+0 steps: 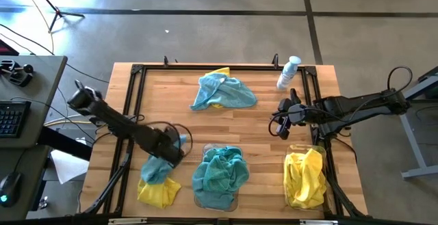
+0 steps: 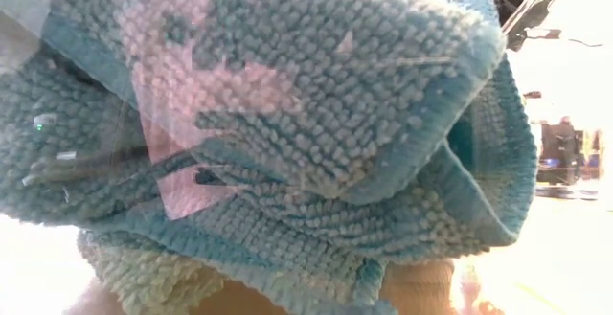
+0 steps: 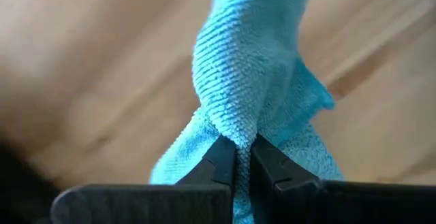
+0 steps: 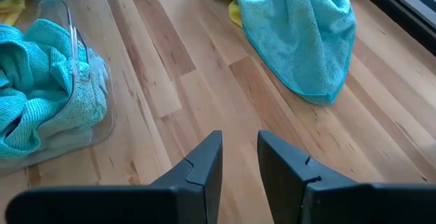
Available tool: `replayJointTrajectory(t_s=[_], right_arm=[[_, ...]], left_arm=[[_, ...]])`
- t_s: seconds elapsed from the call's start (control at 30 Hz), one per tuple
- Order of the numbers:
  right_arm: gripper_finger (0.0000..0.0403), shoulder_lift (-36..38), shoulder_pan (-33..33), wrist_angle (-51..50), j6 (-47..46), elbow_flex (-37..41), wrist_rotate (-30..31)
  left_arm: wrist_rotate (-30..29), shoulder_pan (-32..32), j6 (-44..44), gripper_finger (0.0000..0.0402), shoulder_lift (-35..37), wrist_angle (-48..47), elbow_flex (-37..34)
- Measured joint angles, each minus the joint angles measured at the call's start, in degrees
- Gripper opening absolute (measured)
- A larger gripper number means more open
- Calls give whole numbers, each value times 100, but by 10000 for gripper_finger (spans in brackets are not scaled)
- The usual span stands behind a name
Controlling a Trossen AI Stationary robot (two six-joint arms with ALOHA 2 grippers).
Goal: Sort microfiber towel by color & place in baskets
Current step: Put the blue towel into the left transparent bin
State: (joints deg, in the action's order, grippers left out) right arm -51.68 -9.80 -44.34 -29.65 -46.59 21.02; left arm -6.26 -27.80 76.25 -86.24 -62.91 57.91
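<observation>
left gripper (image 1: 172, 150) is clenched on a teal towel (image 3: 259, 81); the left wrist view shows both fingers (image 3: 219, 161) pinching a fold of it, near the front-left corner of the table (image 1: 274, 126). below it lies a yellow towel (image 1: 159, 192) at the front edge. middle basket (image 1: 217, 199) at the front edge holds teal towels (image 1: 219, 171). right basket (image 1: 295, 199) near the front-right corner holds yellow towels (image 1: 304, 177). a loose teal towel (image 1: 224, 91) lies toward the back edge, over a yellow one (image 1: 220, 72). spray bottle (image 1: 289, 72) lies at the back-right corner. right gripper (image 1: 282, 119) hovers near the right edge, fingers (image 4: 204, 166) parted, grasping nothing.
</observation>
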Motion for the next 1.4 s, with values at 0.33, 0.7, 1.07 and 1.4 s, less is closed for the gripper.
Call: replayJointTrajectory(t_s=[0.33,0.7,1.07,1.4], right_arm=[[87,-2,0,0,-2,-2,0],[87,-2,0,0,9,-2,1],[87,-2,0,-4,-7,-2,-33],[87,-2,0,-89,-77,-4,-105]], left_arm=[[-1847,47,-513,1,260,-582,2268],[-2747,53,-3502,0,-1467,62,5707],[-1549,160,-3865,0,-2448,-106,6623],[-1377,158,-3845,0,-2480,-60,6627]])
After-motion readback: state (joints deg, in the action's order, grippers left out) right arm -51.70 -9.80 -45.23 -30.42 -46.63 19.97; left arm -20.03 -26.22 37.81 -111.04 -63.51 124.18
